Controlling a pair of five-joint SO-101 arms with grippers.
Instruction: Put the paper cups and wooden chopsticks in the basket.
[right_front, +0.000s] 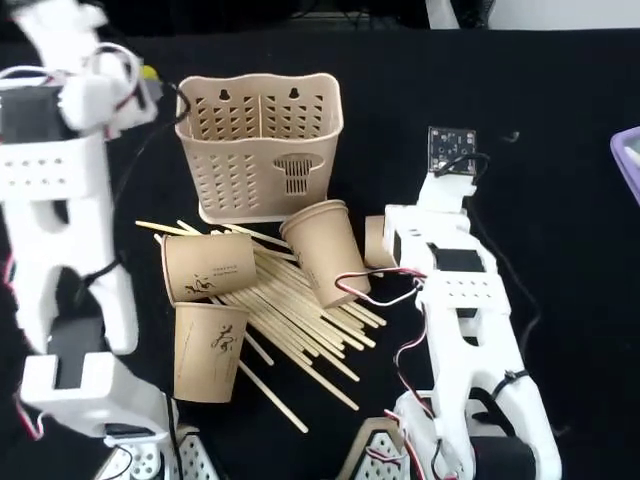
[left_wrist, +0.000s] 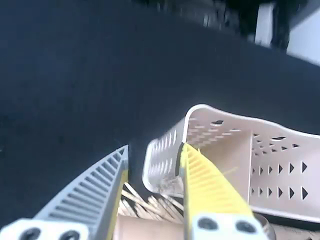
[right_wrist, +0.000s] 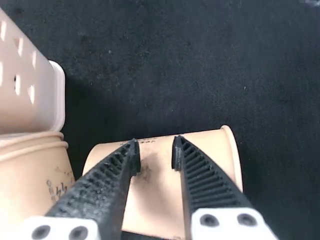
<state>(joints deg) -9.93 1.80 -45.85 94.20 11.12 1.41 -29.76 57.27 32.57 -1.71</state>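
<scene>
near the table's front edge a tan paper cup (right_front: 207, 350) and a second cup (right_front: 207, 265) lie on their sides over a fan of pale wooden chopsticks (right_front: 300, 315), with a third cup (right_front: 325, 250) tilted beside them. just past these, the right arm's black gripper (right_wrist: 154, 152) hangs parted and empty over a fourth cup (right_wrist: 165, 195) on its side, whose long axis runs across the jaw gap, not along, its base end partly behind the left finger. farthest back stands the beige perforated plastic basket (right_front: 260, 145), the left arm's grey-and-yellow gripper (left_wrist: 153, 147) spread, empty, beside its left corner.
</scene>
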